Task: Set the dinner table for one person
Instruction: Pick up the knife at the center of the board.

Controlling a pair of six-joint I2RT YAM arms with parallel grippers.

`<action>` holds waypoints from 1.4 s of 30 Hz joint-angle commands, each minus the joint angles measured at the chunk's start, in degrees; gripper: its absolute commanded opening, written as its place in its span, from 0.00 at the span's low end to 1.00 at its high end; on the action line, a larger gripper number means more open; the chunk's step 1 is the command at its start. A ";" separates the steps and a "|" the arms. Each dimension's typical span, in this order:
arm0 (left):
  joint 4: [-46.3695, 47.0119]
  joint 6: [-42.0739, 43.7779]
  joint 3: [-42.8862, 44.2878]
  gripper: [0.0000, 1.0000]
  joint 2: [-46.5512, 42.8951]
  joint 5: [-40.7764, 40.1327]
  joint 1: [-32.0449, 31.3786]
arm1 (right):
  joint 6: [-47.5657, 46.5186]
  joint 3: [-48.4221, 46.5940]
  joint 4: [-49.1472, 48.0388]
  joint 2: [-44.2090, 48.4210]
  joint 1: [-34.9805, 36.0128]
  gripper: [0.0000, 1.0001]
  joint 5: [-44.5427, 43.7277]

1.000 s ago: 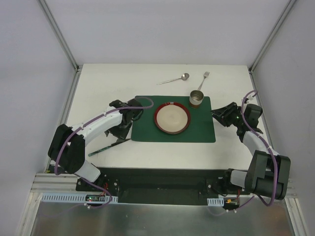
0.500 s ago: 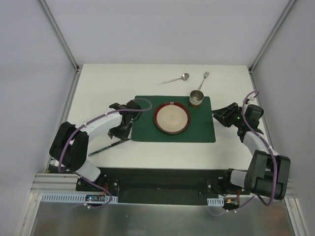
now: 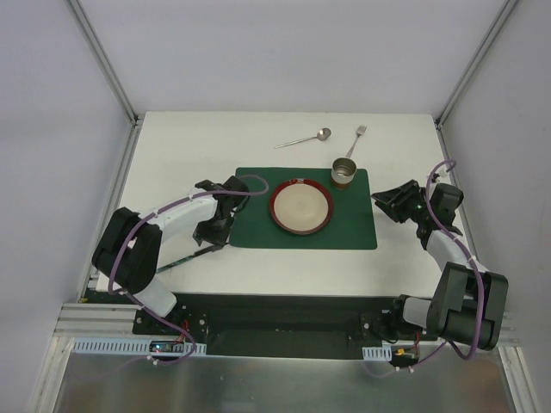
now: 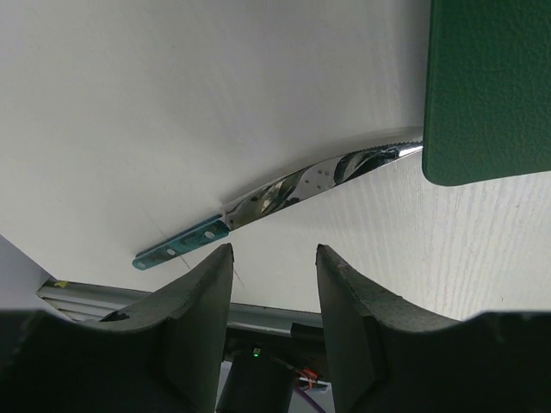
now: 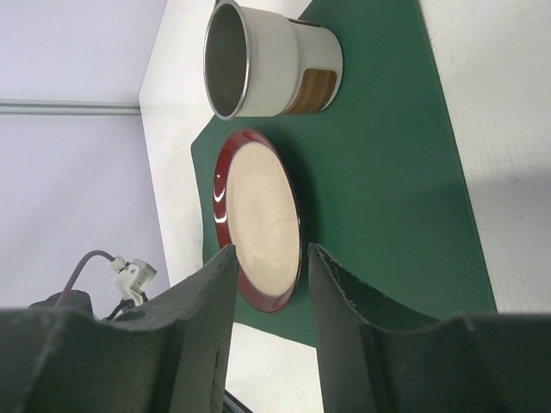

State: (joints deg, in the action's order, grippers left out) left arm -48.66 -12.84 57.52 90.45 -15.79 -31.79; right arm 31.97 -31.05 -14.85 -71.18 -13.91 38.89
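Observation:
On the white dinner table (image 3: 176,155) lies a dark green placemat (image 3: 353,225) with a red-rimmed plate (image 3: 300,207) and a metal cup (image 3: 343,172) on it. A knife (image 3: 183,258) with a teal handle lies left of the mat, its blade tip at the mat's corner. In the left wrist view the knife (image 4: 284,191) lies just beyond my left gripper (image 4: 271,251), which is open and empty. My right gripper (image 3: 380,200) hovers at the mat's right edge, open, facing the plate (image 5: 258,219) and cup (image 5: 267,60). A spoon (image 3: 306,138) and a fork (image 3: 356,140) lie behind the mat.
Metal frame rails (image 3: 129,163) edge the table left and right, with grey walls beyond. The black base bar (image 3: 275,314) of the arms runs along the near edge. The mat's corner (image 4: 491,86) sits close to the right of the left fingers.
My left gripper has moved from the mat's left edge toward the near side, over the knife, and its jaws have narrowed a little. The right arm has not moved.

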 commanded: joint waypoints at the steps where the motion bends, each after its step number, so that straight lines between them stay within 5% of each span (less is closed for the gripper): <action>1: -1.26 1.68 1.98 0.43 2.70 0.06 0.33 | -0.15 0.20 -2.90 1.04 -0.77 0.41 1.27; 42: -1.43 4.93 4.62 0.38 10.88 -2.14 2.35 | 0.11 1.25 -2.99 2.45 -4.37 0.41 3.29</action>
State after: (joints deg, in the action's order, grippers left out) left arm -48.69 -9.23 60.64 100.51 -18.02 -30.22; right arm 31.97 -29.87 -15.22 -70.98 -17.41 40.29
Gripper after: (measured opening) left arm 0.382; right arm 0.406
